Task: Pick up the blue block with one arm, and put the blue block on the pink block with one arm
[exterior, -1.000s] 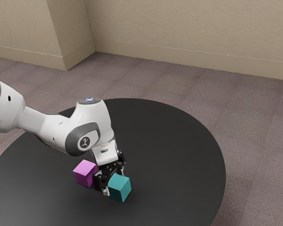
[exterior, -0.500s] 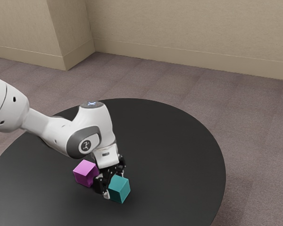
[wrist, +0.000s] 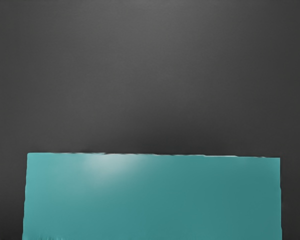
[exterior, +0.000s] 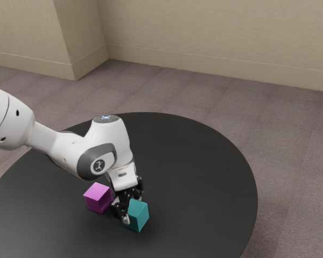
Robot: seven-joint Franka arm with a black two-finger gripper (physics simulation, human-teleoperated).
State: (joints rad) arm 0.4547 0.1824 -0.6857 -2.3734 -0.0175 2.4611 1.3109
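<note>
Item 1, room. A brownish carpeted floor (exterior: 280, 123) runs to beige walls (exterior: 204, 27) with a pale skirting board along the far side.

Item 2, tabletop. A round black tabletop (exterior: 204, 172) takes up the near part of the exterior view. Its surface is plain and dark, and in the wrist view the same surface (wrist: 150, 75) lies beyond the block.

Item 3, arm. The white arm (exterior: 70, 150) enters from the exterior view's left and bends down toward the near part of the tabletop. Its hand points downward and hangs low over the surface.

Item 4, pink block. The pink block (exterior: 98, 198) (magenta in this render) rests flat on the tabletop, just to the exterior view's left of the hand. Nothing lies on top of it.

Item 5, blue block. The blue block (exterior: 136, 215) (closer to teal in colour) sits on the tabletop toward its near edge. It is to the exterior view's right of the pink block and slightly nearer. The two blocks stand close together but apart, with the hand between them. In the wrist view the blue block (wrist: 150, 197) appears directly under the hand, its top edge level.

Item 6, jaws. The jaws are down at the blue block, pressed close against its far-left side. It cannot be told whether they are spread or closed on the block, because the dark hand and the block overlap there.
</note>
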